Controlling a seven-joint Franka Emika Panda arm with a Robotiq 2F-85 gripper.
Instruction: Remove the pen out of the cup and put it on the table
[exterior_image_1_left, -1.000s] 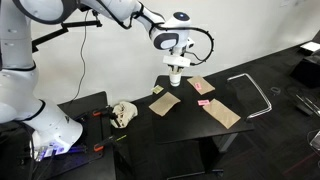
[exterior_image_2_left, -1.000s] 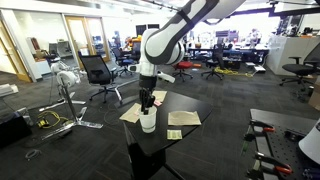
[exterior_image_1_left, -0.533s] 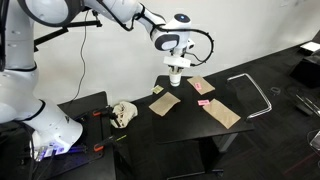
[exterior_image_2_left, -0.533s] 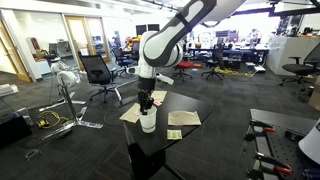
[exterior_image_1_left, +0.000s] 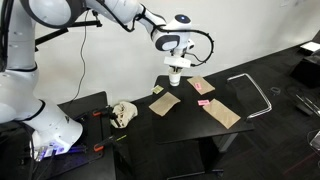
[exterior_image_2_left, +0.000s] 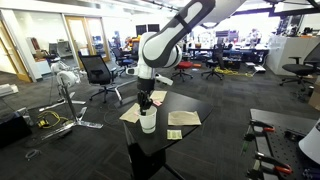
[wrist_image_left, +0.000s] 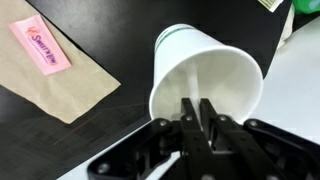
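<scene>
A white paper cup (wrist_image_left: 205, 75) stands upright on the black table (exterior_image_1_left: 190, 128); it shows in both exterior views (exterior_image_1_left: 175, 81) (exterior_image_2_left: 148, 123). My gripper (wrist_image_left: 198, 110) hangs straight above it with both fingers reaching into the cup's mouth, seen also in both exterior views (exterior_image_1_left: 176, 68) (exterior_image_2_left: 147, 106). The fingers are almost together, with only a thin gap, shut on the pen. The pen itself shows in the wrist view, white, in the cup between the fingers.
Brown paper sheets (exterior_image_1_left: 165, 103) (exterior_image_1_left: 222, 113) lie round the cup, one with a pink packet (wrist_image_left: 45, 48) on it. A beige crumpled object (exterior_image_1_left: 123, 113) lies on the floor. A bent white bar (exterior_image_1_left: 255, 92) rests at the table's far end. Office chairs (exterior_image_2_left: 98, 72) stand behind.
</scene>
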